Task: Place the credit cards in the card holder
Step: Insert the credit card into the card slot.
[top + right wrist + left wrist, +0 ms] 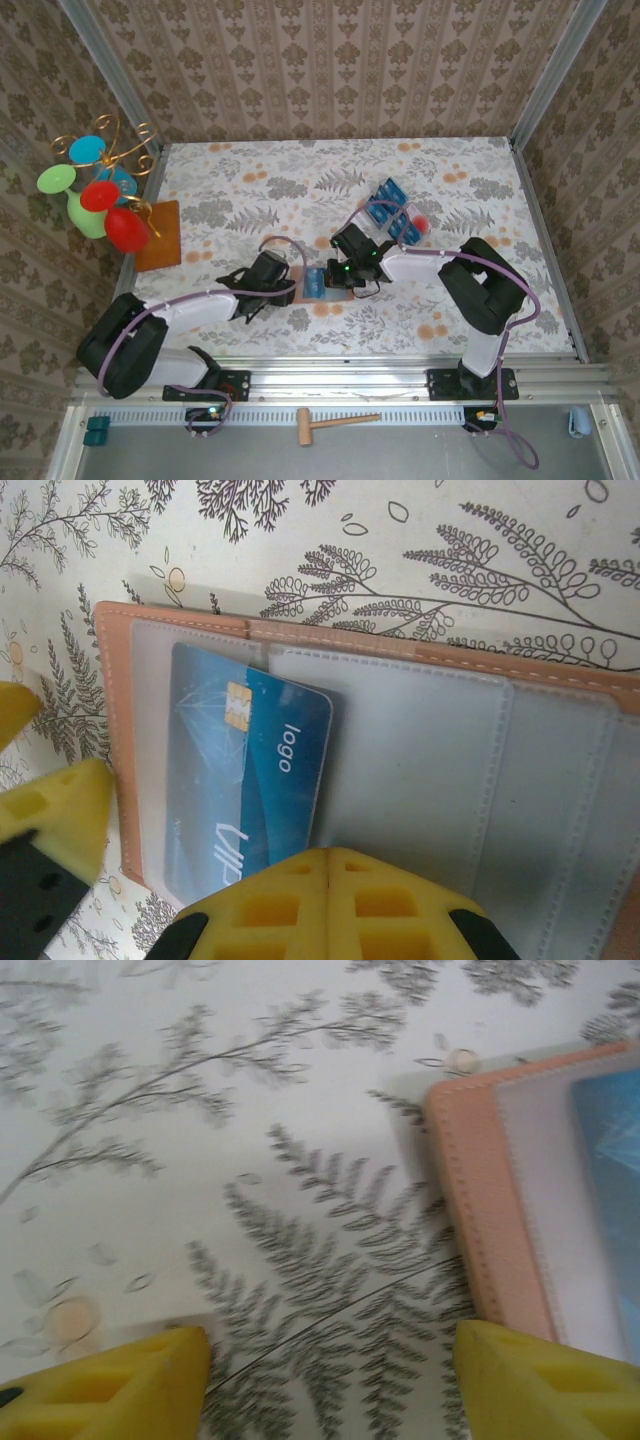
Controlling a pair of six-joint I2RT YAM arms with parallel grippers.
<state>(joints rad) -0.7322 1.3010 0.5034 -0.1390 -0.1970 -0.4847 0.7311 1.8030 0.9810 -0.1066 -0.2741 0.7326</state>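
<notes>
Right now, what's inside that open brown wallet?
One blue card lies partly under clear plastic at one end of the wallet, its chip showing. The other clear pockets look empty. The right arm's shut jaws cover the card's lower end.

card holder (420,770) looks like smooth tan faux leather with stitched edges, cloudy soft plastic sleeves inside, credit card (250,780) is glossy blue plastic, worktop (400,540) is a matt printed sheet, right end effector fingers (320,900) dull yellow plastic, bare wood mallet (335,423), brushed metal frame rail (400,378)
</notes>
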